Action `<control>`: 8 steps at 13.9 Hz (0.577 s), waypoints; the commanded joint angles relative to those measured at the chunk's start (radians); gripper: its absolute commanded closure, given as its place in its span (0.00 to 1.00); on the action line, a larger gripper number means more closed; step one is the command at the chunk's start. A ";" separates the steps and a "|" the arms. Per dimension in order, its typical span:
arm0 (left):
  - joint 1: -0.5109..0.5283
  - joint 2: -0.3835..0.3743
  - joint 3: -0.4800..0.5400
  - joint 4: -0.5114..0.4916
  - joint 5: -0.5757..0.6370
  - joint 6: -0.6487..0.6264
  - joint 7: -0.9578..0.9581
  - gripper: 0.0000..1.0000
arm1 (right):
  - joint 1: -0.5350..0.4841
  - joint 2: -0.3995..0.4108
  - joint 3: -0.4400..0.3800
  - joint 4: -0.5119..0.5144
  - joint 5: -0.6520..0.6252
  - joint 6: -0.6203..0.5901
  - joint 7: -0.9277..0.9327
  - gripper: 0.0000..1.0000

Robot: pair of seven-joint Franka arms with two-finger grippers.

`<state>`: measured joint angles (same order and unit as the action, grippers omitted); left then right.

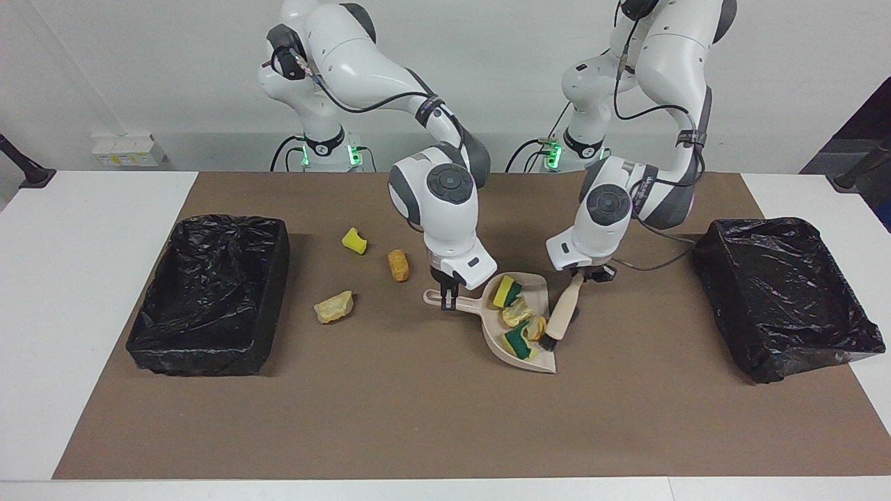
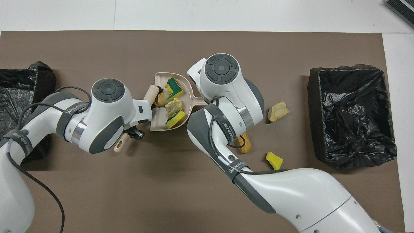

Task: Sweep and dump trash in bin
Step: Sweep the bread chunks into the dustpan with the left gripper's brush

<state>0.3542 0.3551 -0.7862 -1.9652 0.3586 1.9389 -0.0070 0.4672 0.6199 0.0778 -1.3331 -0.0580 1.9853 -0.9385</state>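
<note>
My right gripper (image 1: 449,291) is shut on the handle of the beige dustpan (image 1: 497,340), which lies on the mat mid-table. In the pan lie several pieces of trash (image 1: 517,314): yellow-green sponge chunks and tan lumps (image 2: 173,106). My left gripper (image 1: 581,277) is shut on the brush (image 1: 562,314), tilted, with its black bristles at the pan's open edge against a round lump (image 1: 534,327). In the overhead view the brush handle (image 2: 150,93) crosses the dustpan's (image 2: 159,121) mouth. Three loose pieces lie toward the right arm's end: a yellow chunk (image 1: 354,241), an orange lump (image 1: 398,265) and a tan lump (image 1: 333,307).
A black-lined bin (image 1: 209,292) stands at the right arm's end of the brown mat, another bin (image 1: 786,299) at the left arm's end. The loose pieces (image 2: 278,111) lie between the dustpan and the first bin (image 2: 351,116).
</note>
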 commanded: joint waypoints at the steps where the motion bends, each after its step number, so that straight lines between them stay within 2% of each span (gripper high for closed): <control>1: 0.005 -0.050 -0.008 -0.027 -0.024 -0.028 -0.092 1.00 | -0.012 0.011 0.010 0.012 0.010 0.024 0.012 1.00; 5: 0.045 -0.051 -0.005 0.002 -0.024 -0.028 -0.377 1.00 | -0.025 0.012 0.010 0.003 0.015 0.059 -0.003 1.00; 8: 0.057 -0.051 -0.004 0.063 -0.033 -0.098 -0.449 1.00 | -0.050 0.008 0.013 -0.014 0.059 0.089 -0.077 1.00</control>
<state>0.4020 0.3271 -0.7888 -1.9422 0.3470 1.9041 -0.4148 0.4446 0.6304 0.0777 -1.3355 -0.0471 2.0458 -0.9538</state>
